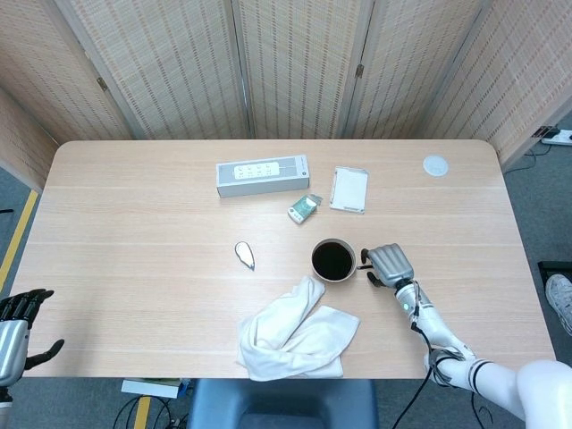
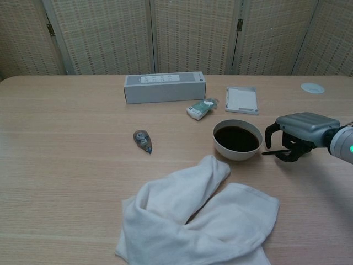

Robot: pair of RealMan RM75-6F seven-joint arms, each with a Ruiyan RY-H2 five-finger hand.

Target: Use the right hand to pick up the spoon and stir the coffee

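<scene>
A white cup of dark coffee [image 1: 332, 260] [image 2: 237, 139] stands mid-table, right of centre. The thin black spoon [image 2: 270, 152] lies flat on the table just right of the cup, and only its handle end shows. My right hand [image 1: 388, 264] [image 2: 298, 128] arches over the spoon's far end, thumb toward the cup and fingertips [image 2: 289, 155] down at the spoon. The spoon still rests on the wood. My left hand [image 1: 16, 323] hangs off the table's near left corner, fingers spread and holding nothing.
A crumpled white towel [image 1: 295, 329] lies in front of the cup. A small correction-tape piece [image 1: 244, 255] sits to the left. A grey power strip [image 1: 263, 175], a green packet [image 1: 304, 207] and a white pad [image 1: 349, 189] lie behind. A white disc [image 1: 435, 164] sits far right.
</scene>
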